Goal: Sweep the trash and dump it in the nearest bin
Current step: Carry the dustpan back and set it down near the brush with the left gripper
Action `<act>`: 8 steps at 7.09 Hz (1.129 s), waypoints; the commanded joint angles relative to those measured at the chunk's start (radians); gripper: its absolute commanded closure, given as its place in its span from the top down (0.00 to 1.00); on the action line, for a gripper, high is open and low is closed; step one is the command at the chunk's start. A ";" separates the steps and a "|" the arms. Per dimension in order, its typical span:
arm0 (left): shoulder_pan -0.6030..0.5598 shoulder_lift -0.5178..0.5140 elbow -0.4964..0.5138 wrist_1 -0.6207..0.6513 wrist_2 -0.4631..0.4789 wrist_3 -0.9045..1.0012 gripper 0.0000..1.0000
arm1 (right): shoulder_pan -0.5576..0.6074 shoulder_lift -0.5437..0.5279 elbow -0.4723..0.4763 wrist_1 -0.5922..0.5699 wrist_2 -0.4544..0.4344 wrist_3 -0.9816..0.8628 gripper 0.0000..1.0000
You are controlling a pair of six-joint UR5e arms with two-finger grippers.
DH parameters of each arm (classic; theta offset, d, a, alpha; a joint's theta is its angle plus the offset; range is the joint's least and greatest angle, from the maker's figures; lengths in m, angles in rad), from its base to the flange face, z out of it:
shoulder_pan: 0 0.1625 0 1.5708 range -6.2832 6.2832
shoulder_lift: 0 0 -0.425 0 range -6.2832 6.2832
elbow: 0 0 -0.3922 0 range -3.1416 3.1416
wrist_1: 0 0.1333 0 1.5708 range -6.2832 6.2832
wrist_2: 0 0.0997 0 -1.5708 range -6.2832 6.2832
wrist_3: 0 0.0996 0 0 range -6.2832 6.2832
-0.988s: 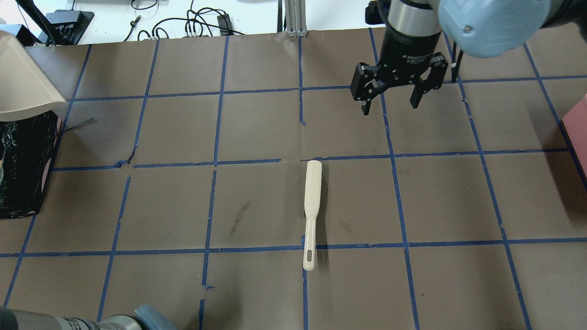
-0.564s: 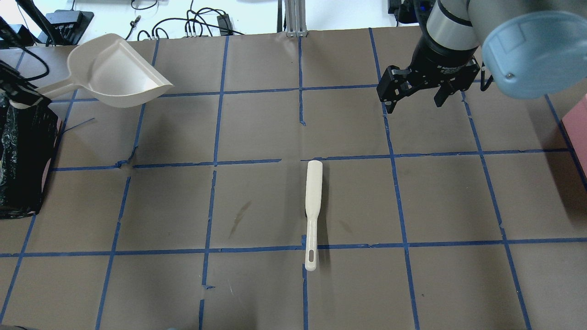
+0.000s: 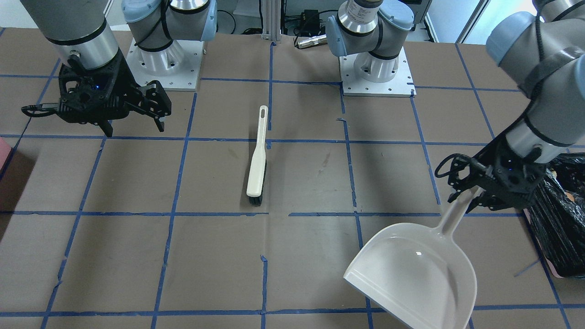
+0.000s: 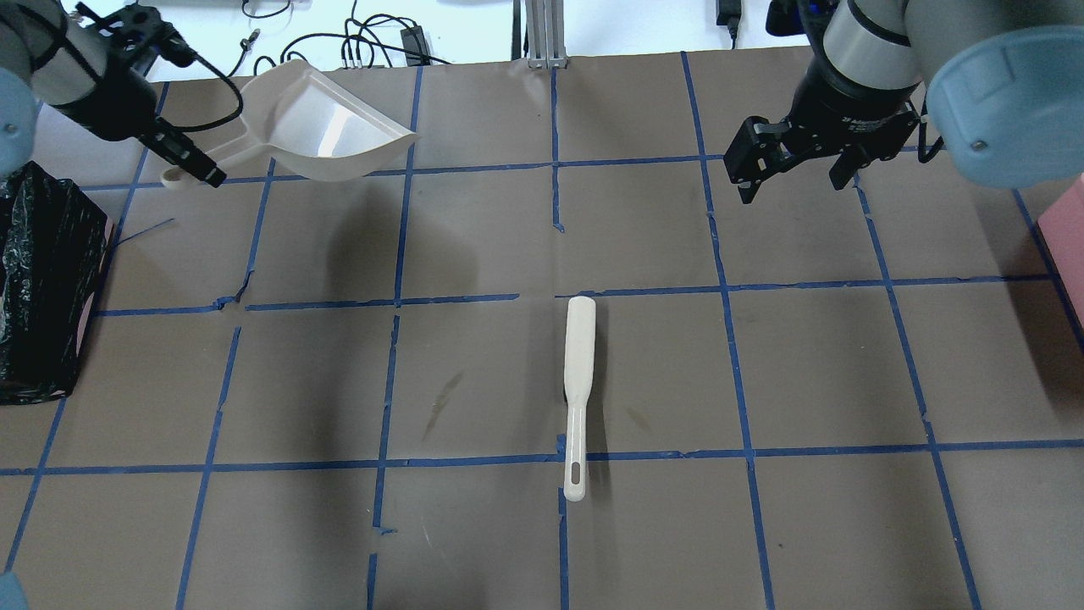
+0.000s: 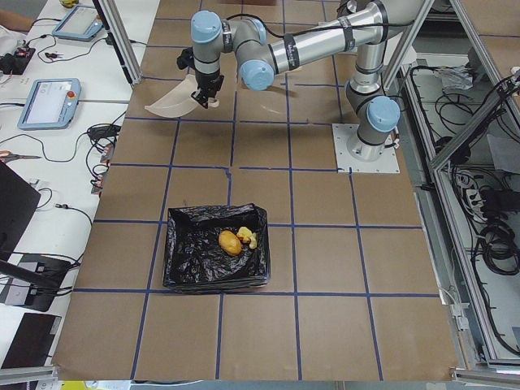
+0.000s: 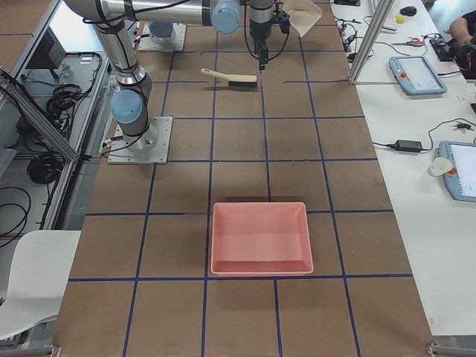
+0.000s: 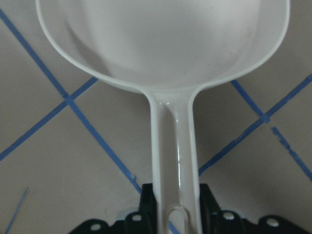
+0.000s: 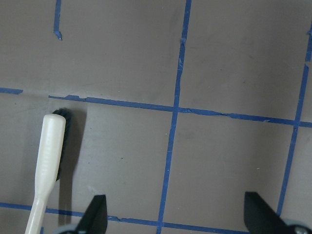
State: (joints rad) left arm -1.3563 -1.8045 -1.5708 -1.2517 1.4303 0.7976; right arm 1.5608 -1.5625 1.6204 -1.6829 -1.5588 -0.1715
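Overhead and front views opposite, both on the brush [image 4: 579, 356] (wrist cameras close, downward), side views endwise.

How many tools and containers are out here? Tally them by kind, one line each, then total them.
dustpan: 1
brush: 1
black-bagged bin: 1
pink tray: 1
Total: 4
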 commanded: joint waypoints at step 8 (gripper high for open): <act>-0.435 -0.174 -0.052 0.358 0.042 -0.711 0.01 | -0.004 -0.001 0.000 0.017 -0.004 -0.002 1.00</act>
State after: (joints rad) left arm -1.7606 -1.9647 -1.5940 -0.9516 1.4680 0.1359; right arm 1.5569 -1.5631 1.6199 -1.6659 -1.5611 -0.1734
